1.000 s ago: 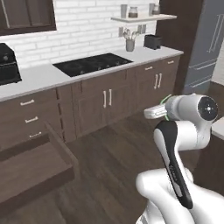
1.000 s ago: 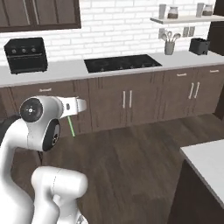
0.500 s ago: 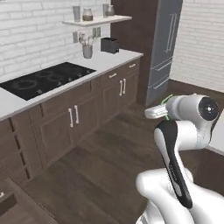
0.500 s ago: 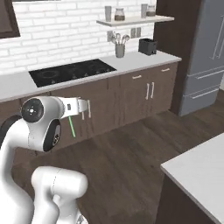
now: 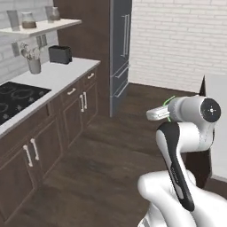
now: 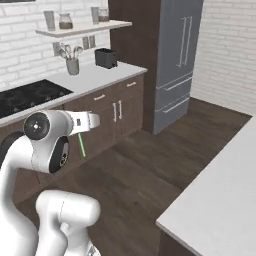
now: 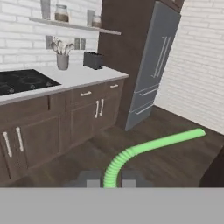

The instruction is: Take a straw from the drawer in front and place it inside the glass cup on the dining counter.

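Robot carries the green straw toward the dining counter.
The gripper is pinched shut on the bendy straw, whose long part hangs down below the fingers. It sticks far down, so it could bump the dining counter and slip.

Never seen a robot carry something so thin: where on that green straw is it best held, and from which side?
At the ribbed bend near one end, as the gripper has it now, shut across the straw. The long smooth part hangs free below the fingers, ready to go into a cup first.
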You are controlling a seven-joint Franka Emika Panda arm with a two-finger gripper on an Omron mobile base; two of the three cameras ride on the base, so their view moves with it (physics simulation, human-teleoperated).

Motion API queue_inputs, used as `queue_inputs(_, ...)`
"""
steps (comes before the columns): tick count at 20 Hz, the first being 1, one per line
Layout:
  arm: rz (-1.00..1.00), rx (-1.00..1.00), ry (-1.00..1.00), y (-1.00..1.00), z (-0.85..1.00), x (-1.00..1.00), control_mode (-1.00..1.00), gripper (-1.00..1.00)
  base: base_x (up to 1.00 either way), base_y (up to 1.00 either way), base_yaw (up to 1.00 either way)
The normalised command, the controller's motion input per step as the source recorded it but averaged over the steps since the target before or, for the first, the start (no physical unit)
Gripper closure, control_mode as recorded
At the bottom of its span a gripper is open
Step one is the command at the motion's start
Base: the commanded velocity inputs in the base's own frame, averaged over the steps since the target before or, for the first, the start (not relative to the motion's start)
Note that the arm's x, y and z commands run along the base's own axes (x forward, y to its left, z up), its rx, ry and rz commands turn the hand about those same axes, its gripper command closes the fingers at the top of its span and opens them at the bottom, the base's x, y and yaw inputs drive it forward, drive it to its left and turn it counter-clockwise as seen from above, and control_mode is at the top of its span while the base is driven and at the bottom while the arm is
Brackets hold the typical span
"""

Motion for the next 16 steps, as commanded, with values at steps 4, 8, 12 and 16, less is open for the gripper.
queue_inputs(4,0.00,0.00,0.00,0.00,0.00,0.00,1.00,1.00,1.00,0.16,-0.48)
queue_inputs(8,0.00,0.00,0.00,0.00,0.00,0.00,1.00,1.00,1.00,0.20,-0.45)
queue_inputs(12,0.00,0.00,0.00,0.00,0.00,0.00,1.00,1.00,1.00,0.35,-0.44)
queue_inputs(16,0.00,0.00,0.00,0.00,0.00,0.00,1.00,1.00,1.00,0.49,-0.42)
